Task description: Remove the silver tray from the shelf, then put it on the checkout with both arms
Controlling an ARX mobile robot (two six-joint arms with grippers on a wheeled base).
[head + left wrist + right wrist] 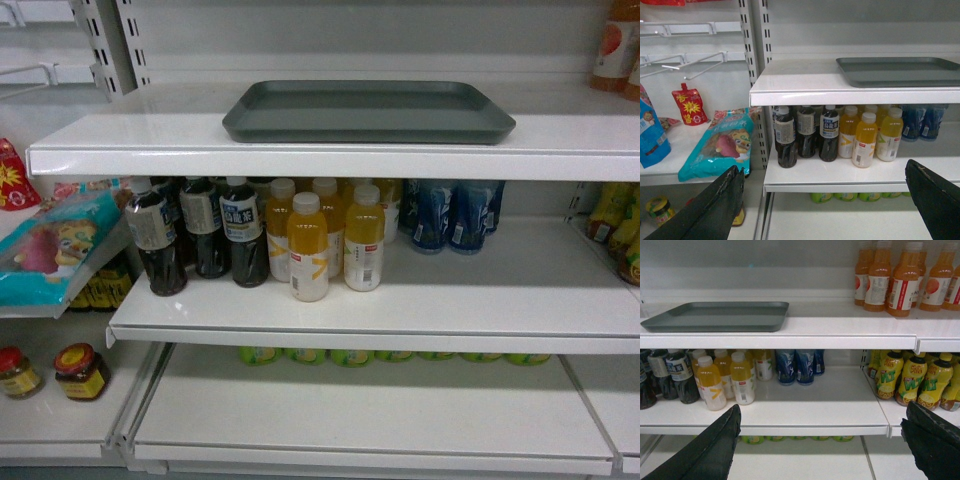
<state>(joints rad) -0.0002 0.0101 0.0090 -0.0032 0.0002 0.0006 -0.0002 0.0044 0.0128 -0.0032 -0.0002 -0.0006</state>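
Note:
The silver tray lies flat on the top shelf, close to its front lip. In the left wrist view the tray sits upper right on the shelf; in the right wrist view the tray sits upper left on the shelf. My left gripper stands open and empty, well below and short of the tray. My right gripper is likewise open and empty, low in front of the middle shelf. Neither gripper shows in the head view. The checkout is out of view.
Dark tea bottles, yellow juice bottles and blue bottles fill the middle shelf. Orange bottles stand right of the tray. Snack bags and jars sit in the left bay, yellow bottles at right.

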